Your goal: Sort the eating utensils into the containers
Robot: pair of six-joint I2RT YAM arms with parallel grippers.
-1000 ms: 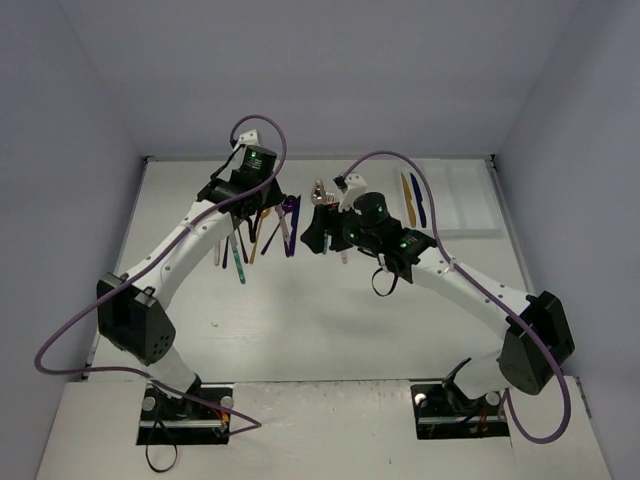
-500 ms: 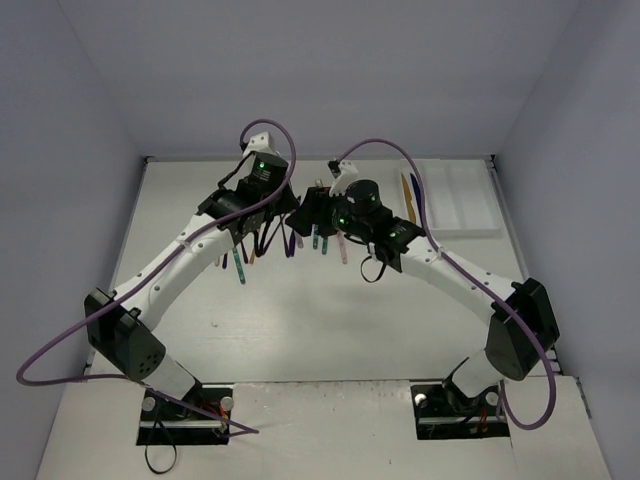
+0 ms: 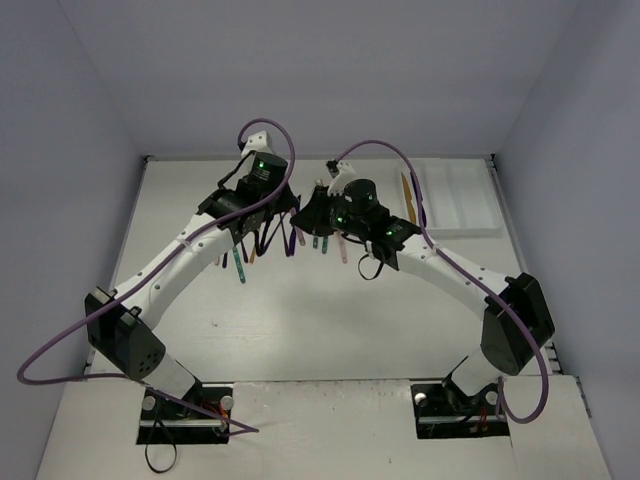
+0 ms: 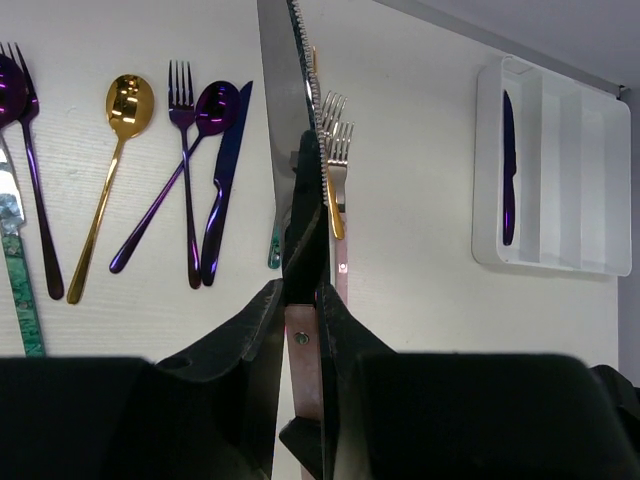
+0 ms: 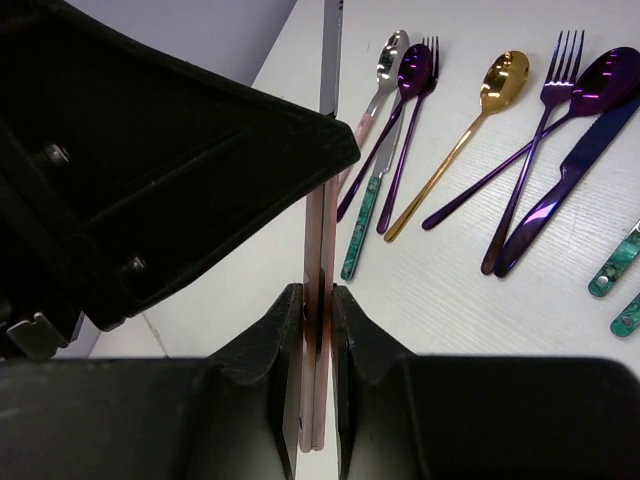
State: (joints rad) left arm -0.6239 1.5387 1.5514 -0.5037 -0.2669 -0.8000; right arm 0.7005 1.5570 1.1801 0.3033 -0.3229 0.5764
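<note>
- Two pieces are sorted so far: a gold piece and a dark blue knife (image 4: 507,170) lie in the white tray (image 4: 585,180), in the compartment on the tray's pile-facing side. We see only those two in the tray.
- In hand is a pink-handled knife (image 4: 283,90), held in the air well apart from the tray.
- The left pincer (image 4: 303,300) is clenched on its handle. The right pincer (image 5: 318,300) is clenched on the same handle, so we read this as a handover.
- On the worktop (image 4: 420,330), all well apart from the tray:
  - gold spoon (image 4: 112,170)
  - purple fork (image 4: 185,170)
  - purple spoon (image 4: 215,105)
  - blue-purple knife (image 4: 225,180)
  - teal-handled utensil (image 4: 20,290)
  - two forks (image 4: 337,150)
- Our read is that it's early: nearly the whole set is unsorted, and the held knife looks like the next to go in.
</note>
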